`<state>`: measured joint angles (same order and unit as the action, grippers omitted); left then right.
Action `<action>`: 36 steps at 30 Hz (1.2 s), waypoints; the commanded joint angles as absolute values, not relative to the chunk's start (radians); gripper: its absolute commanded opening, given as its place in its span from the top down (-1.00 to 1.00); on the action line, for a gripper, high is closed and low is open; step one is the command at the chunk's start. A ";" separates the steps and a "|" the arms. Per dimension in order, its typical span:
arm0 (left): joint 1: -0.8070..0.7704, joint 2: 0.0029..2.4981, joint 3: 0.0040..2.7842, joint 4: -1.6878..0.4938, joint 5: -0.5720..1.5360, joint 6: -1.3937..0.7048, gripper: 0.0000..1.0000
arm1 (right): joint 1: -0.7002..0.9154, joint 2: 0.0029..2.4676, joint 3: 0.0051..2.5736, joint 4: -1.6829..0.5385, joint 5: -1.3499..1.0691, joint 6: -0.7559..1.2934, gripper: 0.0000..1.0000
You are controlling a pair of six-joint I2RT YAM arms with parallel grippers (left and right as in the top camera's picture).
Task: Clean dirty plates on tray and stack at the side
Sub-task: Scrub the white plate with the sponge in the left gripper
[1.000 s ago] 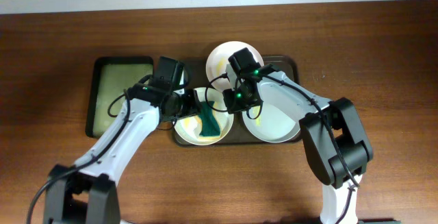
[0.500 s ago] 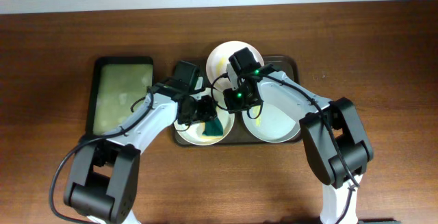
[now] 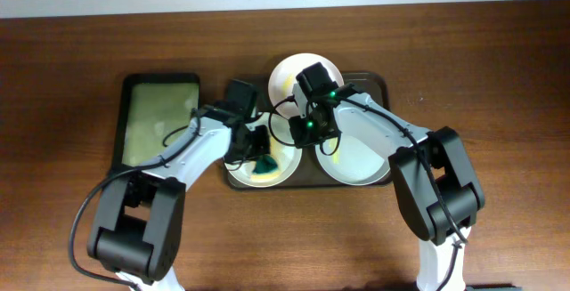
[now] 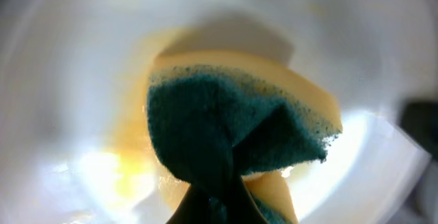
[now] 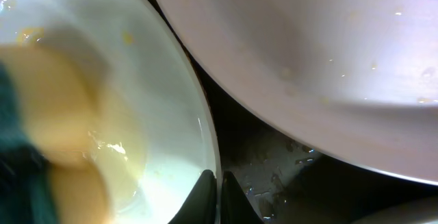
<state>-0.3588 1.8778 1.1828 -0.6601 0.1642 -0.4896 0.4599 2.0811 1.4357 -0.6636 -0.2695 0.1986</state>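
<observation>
The dark brown tray (image 3: 379, 83) holds three white plates. My left gripper (image 3: 260, 156) is shut on a green and yellow sponge (image 3: 266, 165), crumpled against the front left plate (image 3: 243, 174), which carries yellow smears. In the left wrist view the sponge (image 4: 233, 128) bulges out of the gripper (image 4: 217, 198) onto the smeared plate (image 4: 82, 80). My right gripper (image 3: 304, 140) is shut on that plate's right rim (image 5: 205, 125), its gripper (image 5: 219, 177) tips pinching the edge. The front right plate (image 3: 361, 153) and back plate (image 3: 287, 76) lie alongside.
A smaller black-rimmed tray (image 3: 158, 122) with a greenish inside lies left of the brown tray. Wet dark tray floor (image 5: 274, 176) shows between the held plate and the neighbouring plate (image 5: 308, 53). Brown table (image 3: 499, 77) surrounds both trays.
My left gripper moved down onto the sponge and shut on it, bunching it up. The right gripper kept its hold on the rim.
</observation>
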 commanded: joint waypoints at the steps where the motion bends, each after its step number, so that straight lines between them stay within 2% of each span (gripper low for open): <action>1: -0.276 1.905 1.182 -0.714 -0.203 -0.476 1.00 | 0.459 2.090 1.438 -0.665 -0.249 0.192 0.92; 5: -0.261 1.901 1.213 -0.724 -0.363 -0.473 1.00 | 0.459 2.090 1.438 -0.664 -0.249 0.192 0.92; 9: -0.262 1.880 1.343 -0.818 -0.341 -0.472 1.00 | 0.459 2.090 1.438 -0.664 -0.249 0.192 0.92; 13: -0.262 1.836 1.396 -0.817 0.064 -0.387 1.00 | 0.459 2.090 1.438 -0.659 -0.250 0.192 0.92; 15: -0.262 1.838 1.386 -0.817 0.166 -0.387 1.00 | 0.459 2.090 1.438 -0.658 -0.250 0.192 0.92; 25: -0.328 1.877 1.184 -0.596 0.186 -0.387 1.00 | 0.459 2.090 1.438 -0.657 -0.250 0.192 0.92; 27: -0.326 1.910 1.179 -0.592 0.111 -0.388 1.00 | 0.459 2.090 1.438 -0.657 -0.250 0.192 0.92; 32: -0.285 1.905 1.188 -0.655 -0.255 -0.389 1.00 | 0.459 2.090 1.438 -0.658 -0.250 0.192 0.92; 36: -0.274 1.831 1.245 -0.696 -0.374 -0.392 1.00 | 0.459 2.090 1.438 -0.658 -0.250 0.192 0.92</action>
